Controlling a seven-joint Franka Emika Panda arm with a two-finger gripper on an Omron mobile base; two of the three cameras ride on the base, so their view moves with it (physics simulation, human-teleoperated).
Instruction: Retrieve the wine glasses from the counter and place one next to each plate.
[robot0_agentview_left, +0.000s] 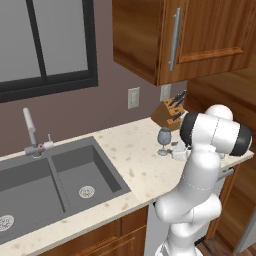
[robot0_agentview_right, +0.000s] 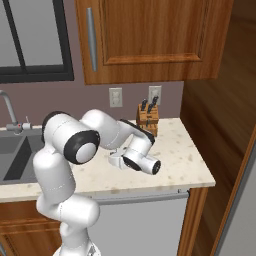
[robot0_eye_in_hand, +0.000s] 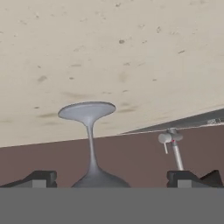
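The jaws are standing wide apart in the hand view, one dark tip at each lower corner, and the wine glass (robot0_eye_in_hand: 90, 144) is sitting between them, appearing upside down because the hand is rolled over. Its foot is resting on the speckled table (robot0_eye_in_hand: 131, 52), its stem is running toward me, and the top of the bowl is spreading along the bottom edge, so nothing is clamped yet. Beyond it I am seeing the silver tap (robot0_eye_in_hand: 172, 146) against the brown wall.

In the left base view the glass (robot0_agentview_left: 164, 140) is standing upright on the table (robot0_agentview_left: 135, 160), near the knife block (robot0_agentview_left: 170, 112) and just beside the white forearm, which is covering the hand from here. The dark double sink (robot0_agentview_left: 55, 185) is lying well to the left.

In the right base view the arm is bending low over the table (robot0_agentview_right: 185, 155), with the wrist in front of the knife block (robot0_agentview_right: 148, 119); I cannot make out the glass here.

My worry: the stem is sitting left of centre between the tips. If I close now, I judge one finger will be meeting the glass first and pushing it sideways, possibly tipping it on its small foot. Closing on the curved bowl could also let it slip.
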